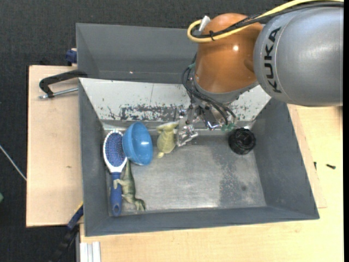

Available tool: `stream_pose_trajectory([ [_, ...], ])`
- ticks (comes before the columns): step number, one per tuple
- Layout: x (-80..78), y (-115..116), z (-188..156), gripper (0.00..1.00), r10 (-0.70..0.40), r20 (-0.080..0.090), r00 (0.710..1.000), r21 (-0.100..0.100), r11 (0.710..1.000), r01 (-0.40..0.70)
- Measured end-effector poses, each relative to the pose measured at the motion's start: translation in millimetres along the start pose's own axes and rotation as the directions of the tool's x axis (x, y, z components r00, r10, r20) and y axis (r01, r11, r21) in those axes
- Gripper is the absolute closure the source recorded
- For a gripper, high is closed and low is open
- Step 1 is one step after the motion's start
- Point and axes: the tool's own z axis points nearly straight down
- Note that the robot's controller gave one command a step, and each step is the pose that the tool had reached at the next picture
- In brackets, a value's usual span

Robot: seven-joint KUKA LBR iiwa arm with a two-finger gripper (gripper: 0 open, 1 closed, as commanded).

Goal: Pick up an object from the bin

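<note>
Gripper (187, 129) low in bin (90, 152); yellowish figure (166, 139) just beside, at its 8 o'clock; black knob (241, 140) at 3 o'clock. Opening: cannot tell.

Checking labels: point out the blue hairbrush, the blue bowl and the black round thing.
blue hairbrush (113, 150), camera view, on its oval bristle head.
blue bowl (137, 142), camera view, middle of its body.
black round thing (241, 141), camera view, on its top.

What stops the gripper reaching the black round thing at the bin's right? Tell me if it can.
Probably it can: the black round thing lies alone near the gripper, with nothing between them or on it.
</note>
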Motion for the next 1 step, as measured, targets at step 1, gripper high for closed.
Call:
stream_pose_trajectory([
  [1,3.2,-49.2,-83.8,1.00,0.090,0.000,0.996,0.003,0.996,-0.090],
])
